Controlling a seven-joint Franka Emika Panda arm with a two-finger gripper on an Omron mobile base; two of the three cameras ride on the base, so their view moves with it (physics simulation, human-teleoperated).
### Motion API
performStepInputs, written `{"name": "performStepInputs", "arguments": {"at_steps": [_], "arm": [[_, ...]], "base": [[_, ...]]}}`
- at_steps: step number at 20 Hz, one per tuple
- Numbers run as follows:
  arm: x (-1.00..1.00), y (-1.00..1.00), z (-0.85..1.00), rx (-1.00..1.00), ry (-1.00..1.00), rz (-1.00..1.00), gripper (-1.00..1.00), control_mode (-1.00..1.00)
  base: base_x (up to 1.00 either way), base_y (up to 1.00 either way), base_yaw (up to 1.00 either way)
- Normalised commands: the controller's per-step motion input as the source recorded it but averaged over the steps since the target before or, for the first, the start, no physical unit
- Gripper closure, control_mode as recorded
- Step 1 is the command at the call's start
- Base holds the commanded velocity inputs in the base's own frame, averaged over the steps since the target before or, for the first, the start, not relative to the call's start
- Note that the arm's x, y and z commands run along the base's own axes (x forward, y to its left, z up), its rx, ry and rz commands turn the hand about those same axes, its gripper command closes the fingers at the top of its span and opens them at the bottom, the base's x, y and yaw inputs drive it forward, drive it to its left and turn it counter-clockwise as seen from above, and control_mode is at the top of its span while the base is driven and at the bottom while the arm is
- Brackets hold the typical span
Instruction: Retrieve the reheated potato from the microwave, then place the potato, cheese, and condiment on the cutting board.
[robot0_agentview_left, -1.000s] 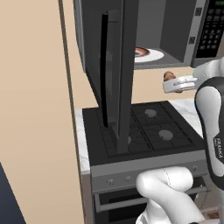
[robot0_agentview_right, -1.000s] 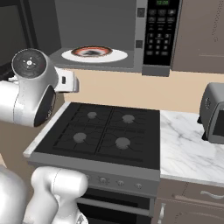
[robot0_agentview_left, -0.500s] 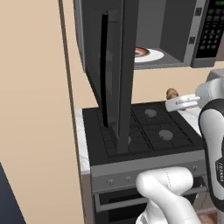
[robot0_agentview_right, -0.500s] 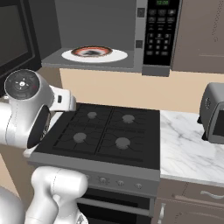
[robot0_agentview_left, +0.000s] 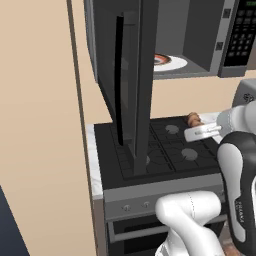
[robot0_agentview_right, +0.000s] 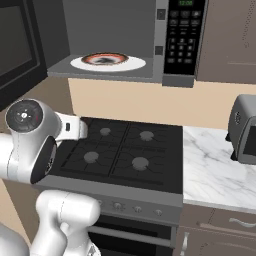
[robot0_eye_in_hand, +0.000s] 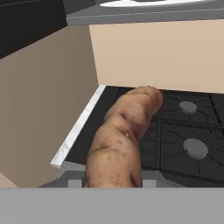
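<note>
My gripper (robot0_agentview_left: 195, 124) is shut on the brown potato (robot0_agentview_left: 192, 118), held low over the black stove. In the hand view the potato (robot0_eye_in_hand: 123, 139) juts forward from between the fingers, long and lumpy, above the stove's left burners. Overhead, the dark grey microwave (robot0_agentview_left: 210, 30) (robot0_agentview_right: 182, 42) stands open, with a white plate (robot0_agentview_left: 167, 61) (robot0_agentview_right: 108, 61) left inside. My white hand (robot0_agentview_right: 75, 128) sits at the stove's left side. Cheese, condiment and cutting board are out of view.
The microwave door (robot0_agentview_left: 127, 75) hangs wide open to the left, over the stove (robot0_agentview_left: 160, 152) (robot0_agentview_right: 125, 152). A marble counter (robot0_agentview_right: 215, 170) with a silver toaster oven (robot0_agentview_right: 245, 130) lies to the right. A beige wall panel (robot0_eye_in_hand: 43, 100) flanks the stove's left edge.
The arm has come down from just below the microwave opening to low over the stove, carrying the potato with it. The plate stayed in the microwave.
</note>
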Motion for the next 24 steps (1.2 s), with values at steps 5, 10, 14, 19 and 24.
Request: {"name": "performStepInputs", "arguments": {"at_steps": [5, 10, 14, 19, 24], "arm": [[0.0, 0.0, 0.0, 0.0, 0.0, 0.0, 1.0, -1.0], [0.0, 0.0, 0.0, 0.0, 0.0, 0.0, 1.0, -1.0], [0.0, 0.0, 0.0, 0.0, 0.0, 0.0, 1.0, -1.0], [0.0, 0.0, 0.0, 0.0, 0.0, 0.0, 1.0, -1.0], [0.0, 0.0, 0.0, 0.0, 0.0, 0.0, 1.0, -1.0]], "base": [[0.0, 0.0, 0.0], [0.0, 0.0, 0.0], [0.0, 0.0, 0.0], [0.0, 0.0, 0.0], [0.0, 0.0, 0.0]]}}
